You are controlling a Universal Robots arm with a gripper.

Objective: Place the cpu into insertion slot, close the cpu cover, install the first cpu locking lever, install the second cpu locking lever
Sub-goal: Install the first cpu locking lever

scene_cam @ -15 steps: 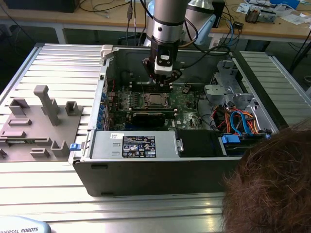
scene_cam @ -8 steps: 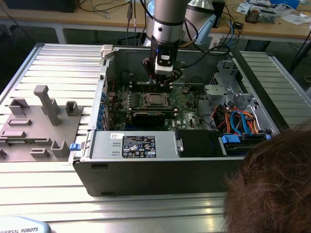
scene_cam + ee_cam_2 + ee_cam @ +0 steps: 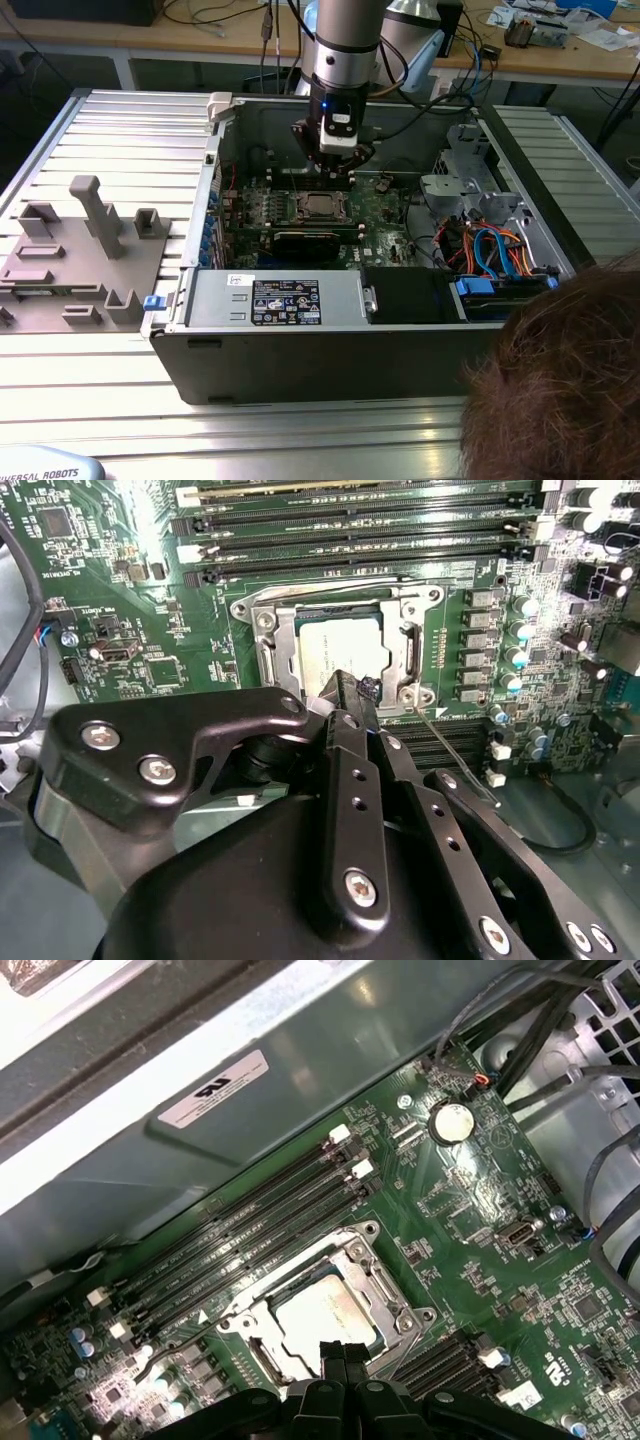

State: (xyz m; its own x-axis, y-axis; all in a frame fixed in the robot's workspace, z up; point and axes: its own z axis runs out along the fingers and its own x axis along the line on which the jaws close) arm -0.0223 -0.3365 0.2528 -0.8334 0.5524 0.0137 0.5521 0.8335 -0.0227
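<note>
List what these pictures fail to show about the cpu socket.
- Second wrist view: the claw hides part of the cpu and the cpu cover.
- First wrist view: the claw covers the opposite socket edge.
- Exterior view: the socket is too small to tell whether it is latched; a person's hair hides the case corner.

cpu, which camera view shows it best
The first wrist view: the cpu lies with most of its silver top in sight, the gripper over one corner. In the second wrist view the gripper covers more of it. In the exterior view it is a small grey square below the gripper.
</note>
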